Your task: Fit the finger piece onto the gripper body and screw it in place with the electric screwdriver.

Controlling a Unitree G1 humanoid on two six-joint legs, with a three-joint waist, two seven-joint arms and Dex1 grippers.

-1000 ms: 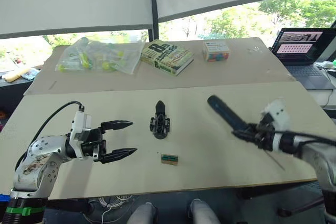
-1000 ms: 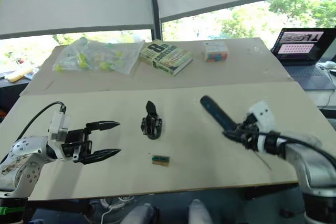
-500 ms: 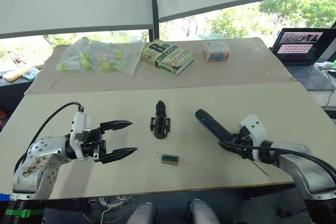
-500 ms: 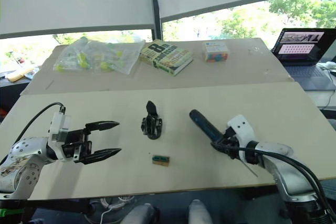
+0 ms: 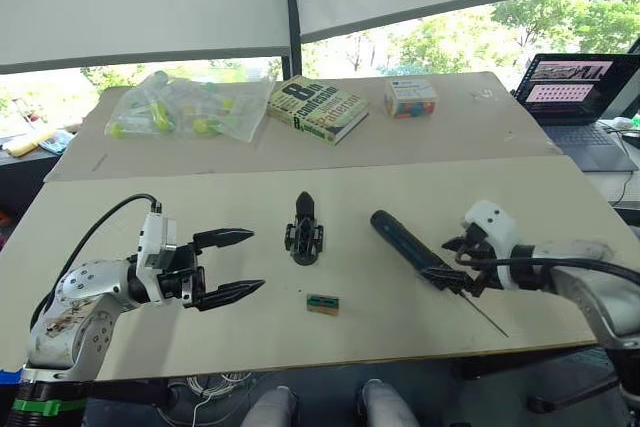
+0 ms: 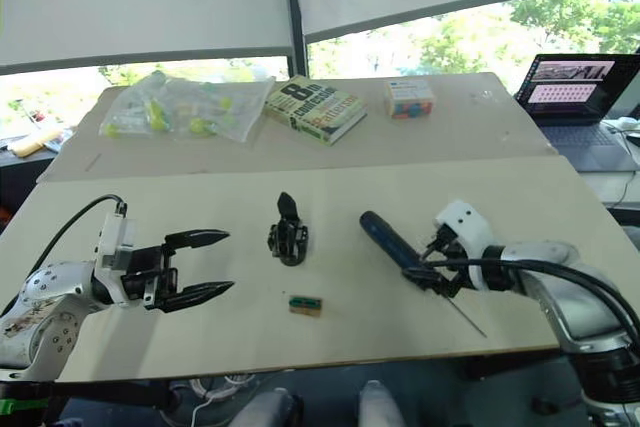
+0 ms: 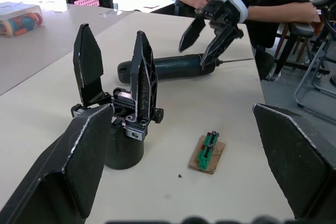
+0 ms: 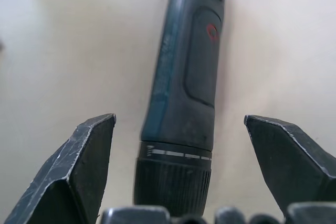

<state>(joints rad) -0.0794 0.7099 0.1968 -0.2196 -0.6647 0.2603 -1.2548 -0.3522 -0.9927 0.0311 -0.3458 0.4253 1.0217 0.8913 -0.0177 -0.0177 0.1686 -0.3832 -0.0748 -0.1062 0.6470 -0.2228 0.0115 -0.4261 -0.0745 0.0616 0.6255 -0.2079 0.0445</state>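
The gripper body [image 5: 304, 231] stands on its round base at the middle of the table [image 5: 180, 197]. In the left wrist view the gripper body [image 7: 123, 124] carries two upright tapered black fingers; which of them is the finger piece I cannot tell. The electric screwdriver [image 5: 404, 244] lies flat to its right, its thin bit toward the front edge. My right gripper [image 5: 458, 265] is open, its fingers astride the bit end of the screwdriver [image 8: 184, 77] without gripping it. My left gripper [image 5: 255, 261] hovers open left of the body, holding nothing.
A small green circuit piece on cardboard [image 5: 322, 303] lies in front of the body. At the back are a plastic bag of yellow-green items [image 5: 185, 107], a book [image 5: 318, 107] and a colourful box [image 5: 411, 97]. A laptop [image 5: 575, 87] sits far right. A person's arm [image 7: 273, 11] shows beyond the table.
My right gripper brought the raised screwdriver down and left, laid it flat on the table and opened, letting it go. The left gripper has stayed put.
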